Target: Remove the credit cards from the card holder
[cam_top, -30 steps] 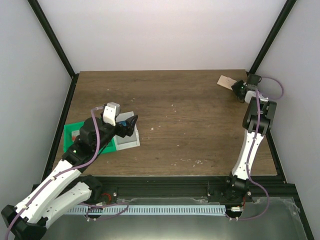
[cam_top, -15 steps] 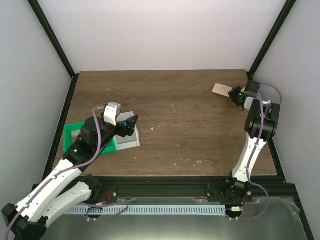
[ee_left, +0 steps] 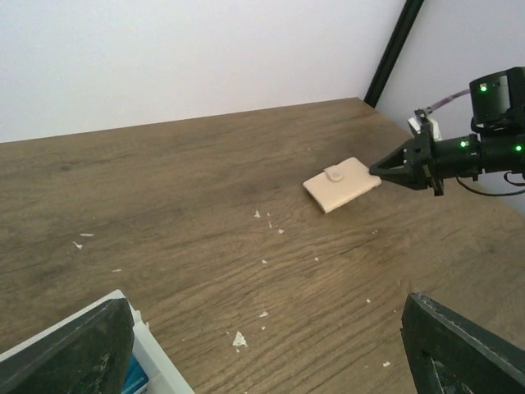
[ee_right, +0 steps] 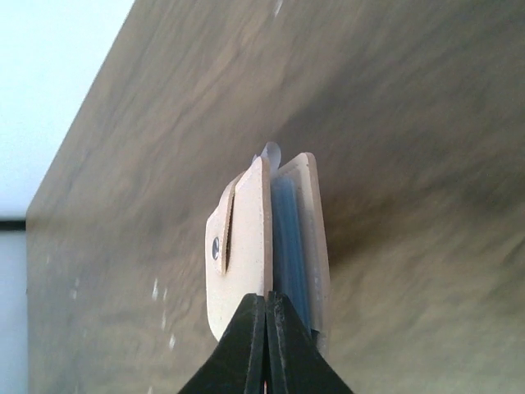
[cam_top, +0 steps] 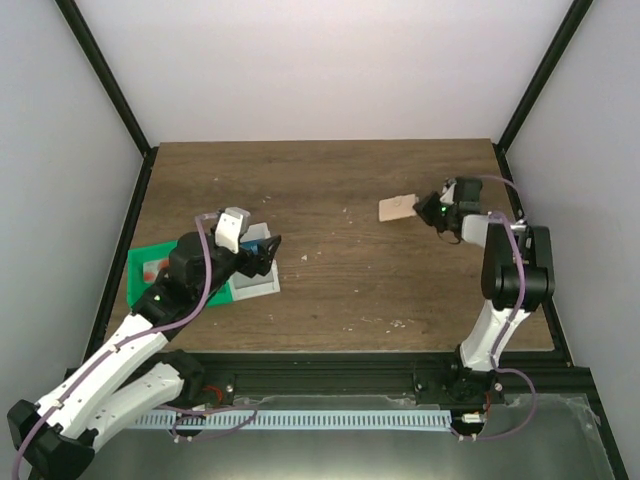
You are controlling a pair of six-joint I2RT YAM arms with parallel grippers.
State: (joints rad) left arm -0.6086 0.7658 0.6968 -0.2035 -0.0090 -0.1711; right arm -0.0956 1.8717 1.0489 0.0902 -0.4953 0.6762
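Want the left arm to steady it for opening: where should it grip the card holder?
Probably the free short end of the card holder, approached from the left, jaws above and below. The right gripper pinches the opposite end, the holder is roughly flat, and that end leaves the snap tab uncovered.

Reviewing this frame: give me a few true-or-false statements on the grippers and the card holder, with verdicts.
1. The right gripper is shut on an edge of the card holder. True.
2. The card holder lies unfolded. False: it is folded shut, its tab wrapped over the edge.
3. The left gripper has its jaws open. True.
4. The left gripper touches the card holder. False: it is well apart from it, by the green tray at the table's left side.
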